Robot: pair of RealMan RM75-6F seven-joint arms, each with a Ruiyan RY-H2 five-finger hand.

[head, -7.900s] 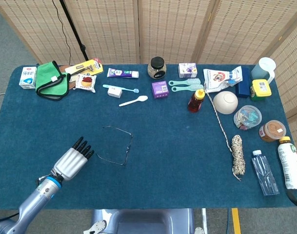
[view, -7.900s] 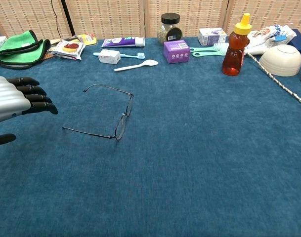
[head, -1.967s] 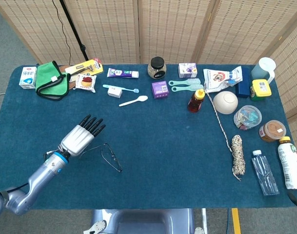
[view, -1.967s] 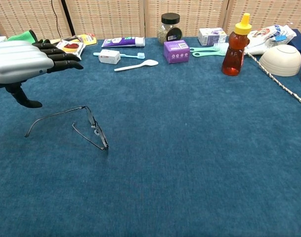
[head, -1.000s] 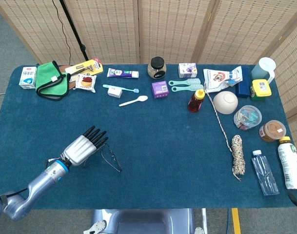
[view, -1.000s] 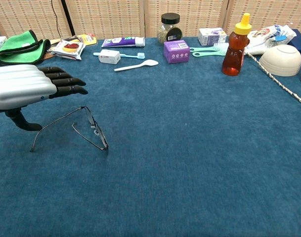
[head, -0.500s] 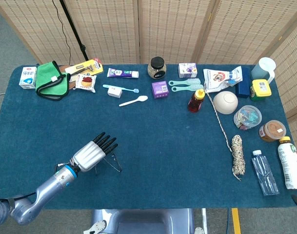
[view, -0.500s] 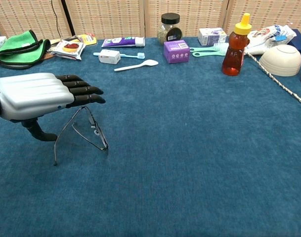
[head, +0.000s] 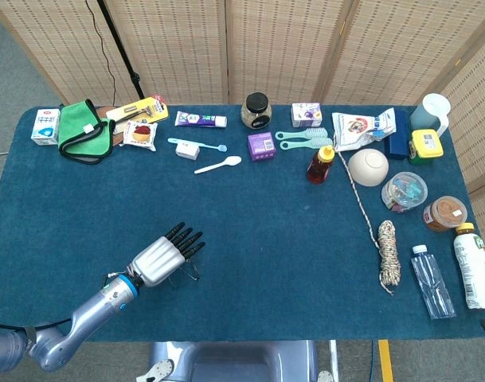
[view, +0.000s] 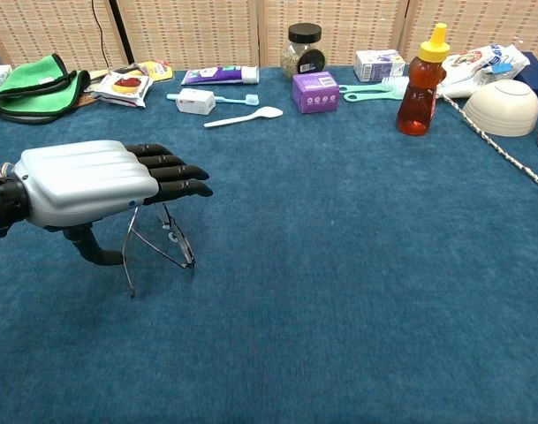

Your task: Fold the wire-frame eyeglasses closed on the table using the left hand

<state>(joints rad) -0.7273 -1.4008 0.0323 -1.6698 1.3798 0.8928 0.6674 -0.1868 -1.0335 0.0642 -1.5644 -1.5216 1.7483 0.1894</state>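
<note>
The wire-frame eyeglasses (view: 167, 243) lie on the blue tablecloth at the front left, mostly under my left hand (view: 96, 185). In the chest view one temple arm (view: 130, 247) swings in close to the lens front, with the thumb (view: 92, 249) against it from the left. The fingers (view: 176, 173) stretch out flat above the frame and grip nothing. In the head view the left hand (head: 162, 256) covers most of the eyeglasses (head: 192, 273); only a bit of wire shows at its right. My right hand is out of both views but for a dark fingertip at the head view's right edge.
Along the far edge stand a green cloth (head: 87, 131), toothpaste (head: 201, 119), a white spoon (head: 219, 165), a purple box (head: 261, 146), a jar (head: 256, 110) and a honey bottle (head: 321, 165). A bowl (head: 368, 167), a rope (head: 388, 253) and bottles (head: 433, 282) sit on the right.
My left hand has slid rightward over the eyeglasses. Its thumb has pushed the free temple arm inward, so the arm now lies much nearer the lens front.
</note>
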